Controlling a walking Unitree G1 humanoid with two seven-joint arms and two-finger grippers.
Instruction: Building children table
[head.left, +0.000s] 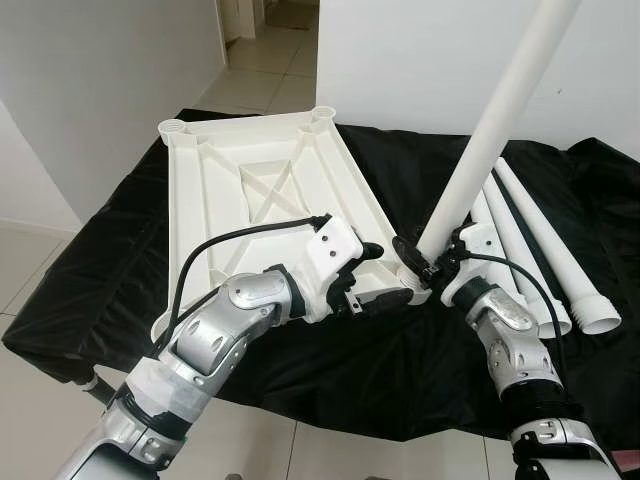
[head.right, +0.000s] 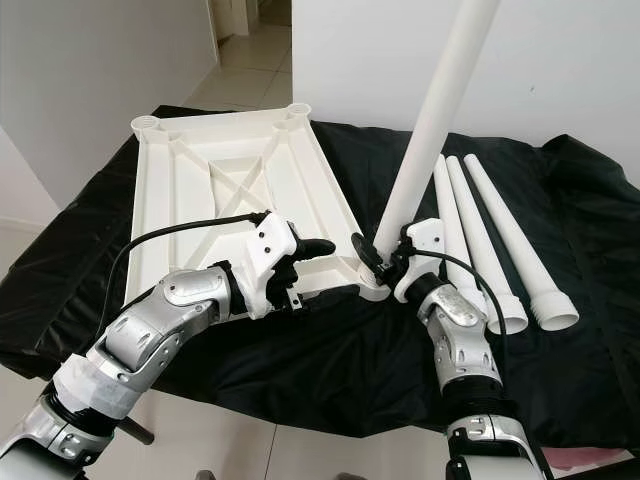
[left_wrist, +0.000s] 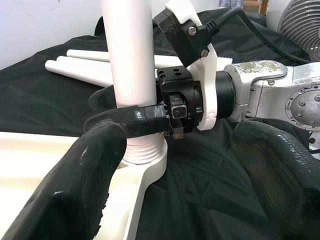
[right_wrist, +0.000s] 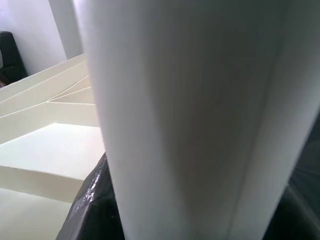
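The white tabletop (head.left: 260, 190) lay upside down on the black-draped bench (head.left: 90, 270). The right end effector (head.left: 415, 262) was clamped around 1 leg (head.left: 480, 150), standing tilted in the near corner socket (left_wrist: 142, 155). The left end effector (head.left: 385, 298), fingers spread, hovered by the tabletop's edge. By my judgement, 3 legs (head.right: 480, 240) remained, lying beside it.

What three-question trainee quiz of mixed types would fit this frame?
1. True or false: the right gripper is shut on the upright leg.
2. How many spare legs lie on the black cloth?
3. The left gripper rests over: A) the tabletop B) the cloth's far edge C) the floor.

Key: 1 true; 2 three; 3 A.
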